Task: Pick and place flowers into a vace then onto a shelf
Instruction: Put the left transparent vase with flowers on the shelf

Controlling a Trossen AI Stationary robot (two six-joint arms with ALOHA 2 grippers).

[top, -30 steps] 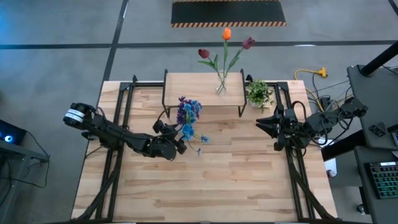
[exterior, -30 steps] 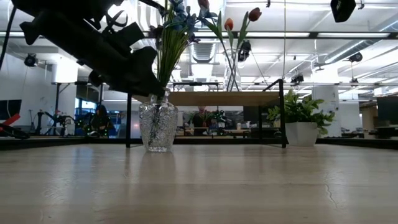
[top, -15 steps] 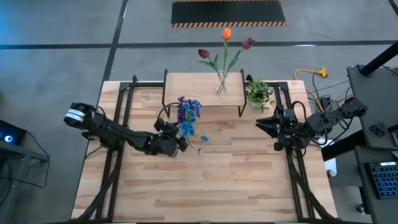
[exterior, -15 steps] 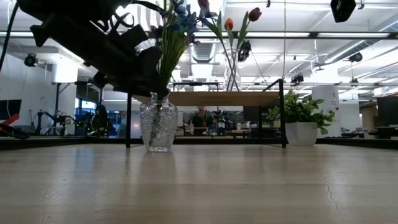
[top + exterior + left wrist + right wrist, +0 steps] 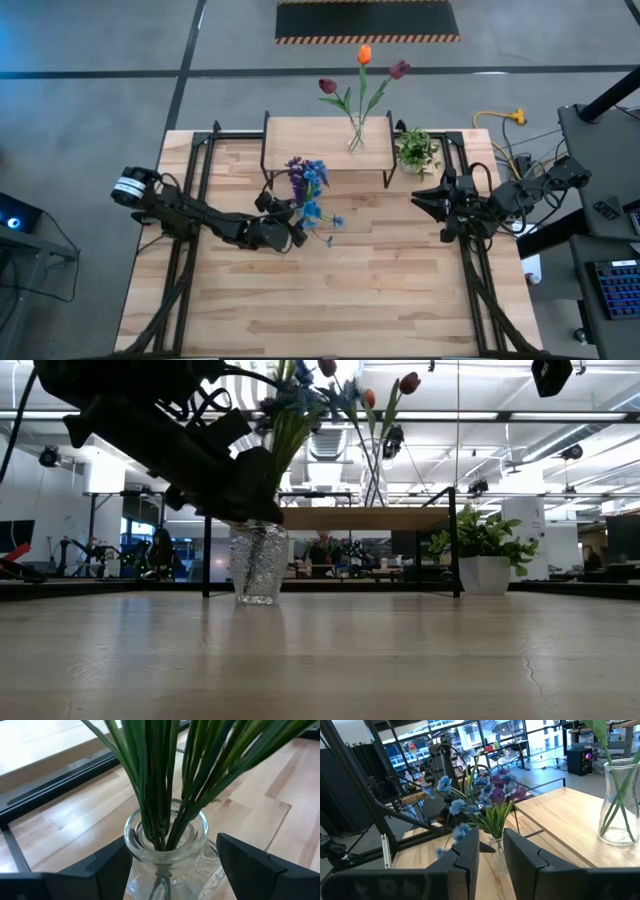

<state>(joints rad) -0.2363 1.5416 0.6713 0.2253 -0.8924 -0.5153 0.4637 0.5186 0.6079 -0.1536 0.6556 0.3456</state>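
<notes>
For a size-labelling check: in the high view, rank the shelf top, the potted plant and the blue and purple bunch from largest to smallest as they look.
1. Shelf top, clearly largest.
2. Blue and purple bunch, then potted plant; the bunch stands taller, nearer the overhead camera.

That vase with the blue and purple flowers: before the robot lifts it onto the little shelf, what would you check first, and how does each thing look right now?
1. Left tool straddles the vase neck, a finger on either side: ok.
2. Fingers closed firmly on the glass: cannot tell; gaps seem to remain.
3. Blue and purple flowers seated in the glass vase: ok, stems go down through the mouth.
4. Vase upright on the table: ok.
5. Free room on the shelf: ok, the board left of the tulip vase is bare.
6. Right tool out of the way: ok, near the table's right edge.
</notes>
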